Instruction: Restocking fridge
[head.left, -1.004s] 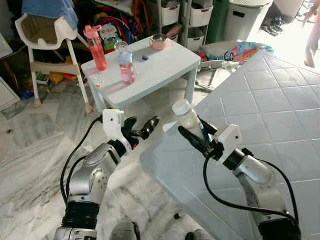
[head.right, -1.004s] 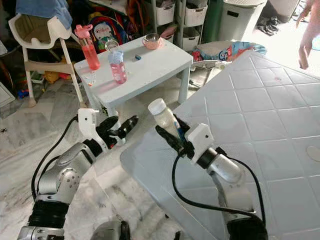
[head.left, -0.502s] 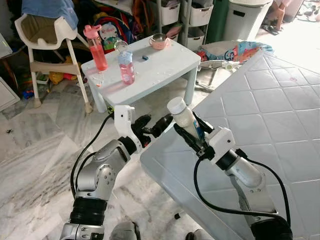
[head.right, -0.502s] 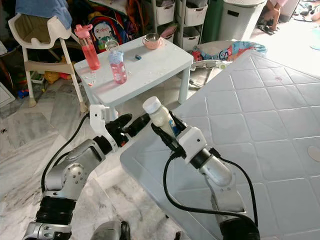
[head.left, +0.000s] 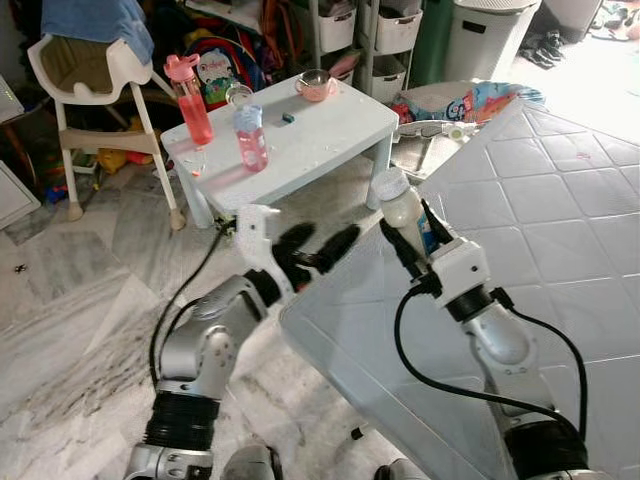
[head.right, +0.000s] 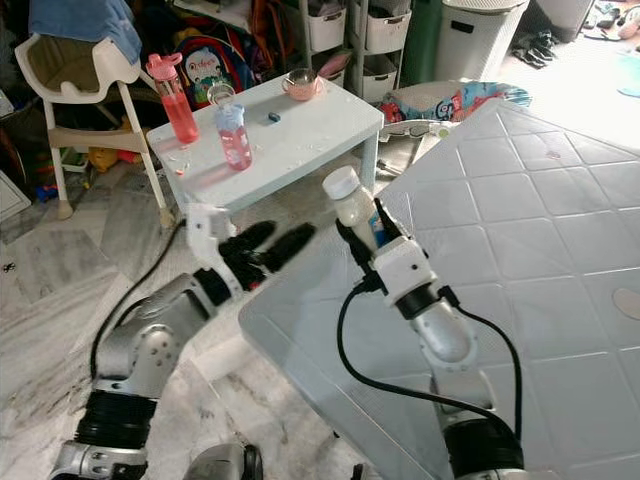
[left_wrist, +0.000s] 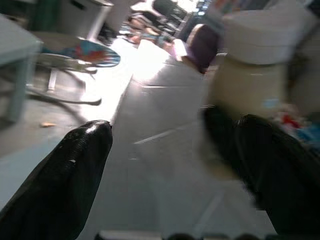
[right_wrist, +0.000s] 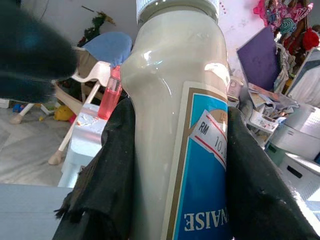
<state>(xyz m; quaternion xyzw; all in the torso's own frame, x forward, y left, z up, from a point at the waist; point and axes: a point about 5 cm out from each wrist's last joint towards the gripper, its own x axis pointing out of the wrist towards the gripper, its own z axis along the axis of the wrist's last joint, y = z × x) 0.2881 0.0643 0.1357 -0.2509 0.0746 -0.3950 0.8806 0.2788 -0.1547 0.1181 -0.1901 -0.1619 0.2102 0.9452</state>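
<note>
A big tiled white table spans the right side; a small pale table stands beyond it; the right gripper pinches a white-capped mayonnaise bottle above the big table's edge; beside it, the left gripper is spread.

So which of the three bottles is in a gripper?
The white-capped mayonnaise bottle, clamped upright in the right gripper; the two pink bottles stand on the small table.
</note>
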